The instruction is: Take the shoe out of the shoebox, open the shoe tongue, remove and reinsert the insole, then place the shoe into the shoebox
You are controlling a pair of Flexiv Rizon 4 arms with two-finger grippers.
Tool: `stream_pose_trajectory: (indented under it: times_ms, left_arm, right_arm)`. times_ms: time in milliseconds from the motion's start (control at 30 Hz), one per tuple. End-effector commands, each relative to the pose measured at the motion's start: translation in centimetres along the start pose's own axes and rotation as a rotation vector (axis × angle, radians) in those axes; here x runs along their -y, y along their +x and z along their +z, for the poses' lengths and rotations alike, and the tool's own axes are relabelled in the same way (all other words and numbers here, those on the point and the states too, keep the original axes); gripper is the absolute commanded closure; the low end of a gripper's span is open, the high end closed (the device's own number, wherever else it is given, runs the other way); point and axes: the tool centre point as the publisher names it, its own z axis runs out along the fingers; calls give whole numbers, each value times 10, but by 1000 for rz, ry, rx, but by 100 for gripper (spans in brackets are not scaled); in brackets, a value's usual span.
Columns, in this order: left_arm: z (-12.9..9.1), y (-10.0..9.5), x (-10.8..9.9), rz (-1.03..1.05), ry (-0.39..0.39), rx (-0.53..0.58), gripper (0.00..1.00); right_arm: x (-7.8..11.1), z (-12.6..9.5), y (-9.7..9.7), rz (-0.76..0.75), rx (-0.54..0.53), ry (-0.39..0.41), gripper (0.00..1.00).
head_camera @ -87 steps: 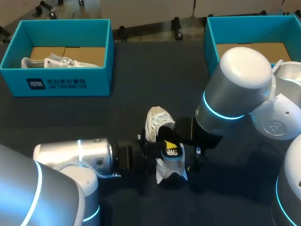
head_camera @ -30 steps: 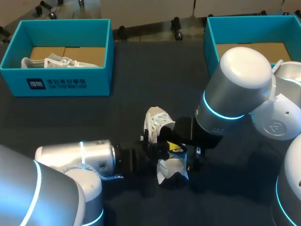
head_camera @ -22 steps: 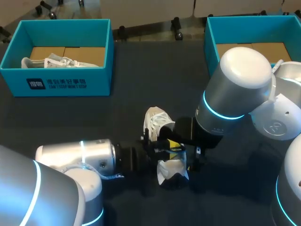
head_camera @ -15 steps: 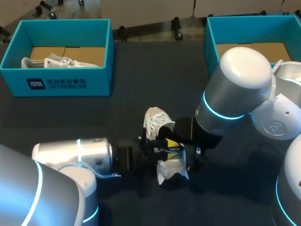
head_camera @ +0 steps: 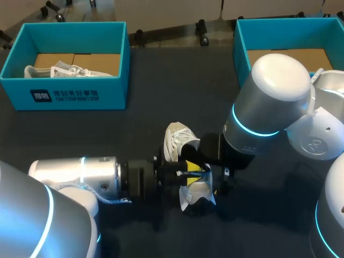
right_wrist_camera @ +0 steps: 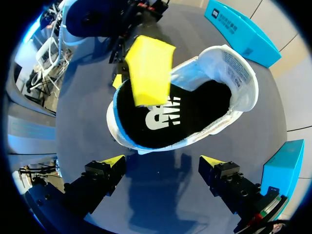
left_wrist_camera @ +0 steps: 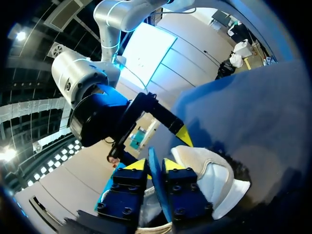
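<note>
**A:** Two shoeboxes stood on the counter (head_camera: 161,91). Did the left shoebox (head_camera: 64,97) matter at that point?

**B:** No, it held only a second shoe (head_camera: 59,71). The work was in the middle. The left pincer (left_wrist_camera: 155,165) was clenched on the heel end of the insole (right_wrist_camera: 180,114), one yellow tip on top and the other beneath. Most of the insole lay inside the shoe (head_camera: 180,137), which rested on the counter between the arms.

**A:** How should that step have been handled?

**B:** By my judgement, the insole needed to travel along the shoe's length, low and slow, so its blue edge would not snag on the heel collar. A grip that close to the end risked the sheet folding, so no jerks.

**A:** And the right pincer (right_wrist_camera: 163,163)?

**B:** It hung over the shoe, released, its fingers spread wide and grasping nothing. I thought it would do well to steady the shoe's sides, since a loose shoe could slide. The right shoebox (head_camera: 242,48), well apart, was for the last step.
</note>
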Motion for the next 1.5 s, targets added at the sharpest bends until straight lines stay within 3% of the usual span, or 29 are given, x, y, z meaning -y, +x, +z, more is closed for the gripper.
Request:
stream_pose_trajectory:
  times_ms: [33, 633, 867, 900, 967, 1000, 1233, 1400, 1467, 1500]
  left_arm:
    - [-1, 4, 4, 11, -2, -1, 100]
    - [13, 10, -30, 43, -109, -18, 100]
    - [6, 7, -26, 25, -95, -13, 100]
    - [4, 7, -24, 24, -91, -13, 96]
    - [1, 5, -21, 16, -75, -14, 68]
    - [-1, 5, -20, 15, -73, -14, 67]
    - [-12, 1, -8, 22, -31, -1, 72]
    - [-14, 0, -1, 31, -19, 0, 82]
    - [-12, 2, 0, 36, -19, -5, 99]
    - [-11, 3, 0, 39, -22, -9, 100]
  right_arm:
    - [0, 1, 0, 0, -1, -1, 0]
    - [0, 1, 0, 0, -1, -1, 0]
    - [0, 1, 0, 0, -1, -1, 0]
    - [0, 1, 0, 0, -1, -1, 0]
    - [0, 1, 0, 0, -1, -1, 0]
    - [0, 1, 0, 0, -1, -1, 0]
    - [0, 1, 0, 0, -1, -1, 0]
    - [0, 1, 0, 0, -1, -1, 0]
    - [0, 1, 0, 0, -1, -1, 0]
    - [0, 1, 0, 0, -1, -1, 0]
